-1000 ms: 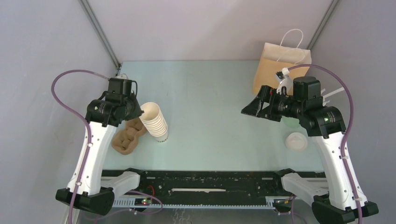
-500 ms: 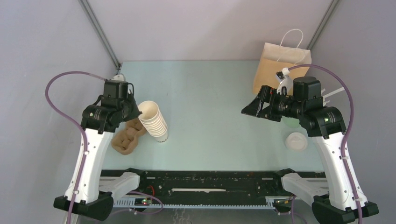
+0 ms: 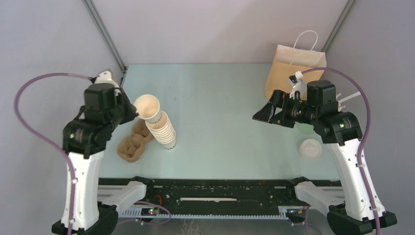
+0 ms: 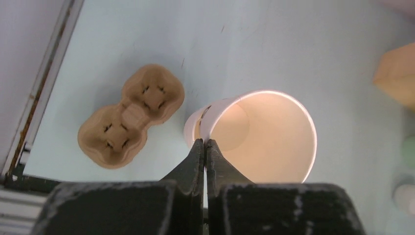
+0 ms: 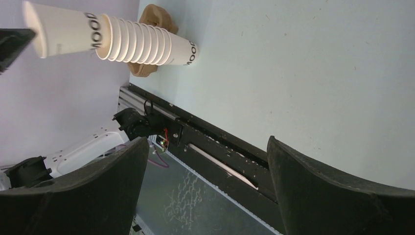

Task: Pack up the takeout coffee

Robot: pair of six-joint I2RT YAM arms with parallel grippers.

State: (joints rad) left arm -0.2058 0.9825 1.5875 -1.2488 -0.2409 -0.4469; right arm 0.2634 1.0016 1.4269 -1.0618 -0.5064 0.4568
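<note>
Left gripper point(image 4: 205, 143) pinches the rim of an open-topped cup point(image 4: 259, 137), tilted atop the cup stack point(image 3: 165, 132) at the table's point(image 3: 220, 98) left, beside a cardboard carrier point(image 3: 132, 144). Right gripper point(image 3: 262, 114) hangs open near the far-right paper bag point(image 3: 293, 66).

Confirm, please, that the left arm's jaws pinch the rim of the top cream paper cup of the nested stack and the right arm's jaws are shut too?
Not quite: the right arm's jaws stand wide open, holding nothing, as the right wrist view shows. The left arm's jaws do pinch the rim of the top cream paper cup of the nested stack.
</note>
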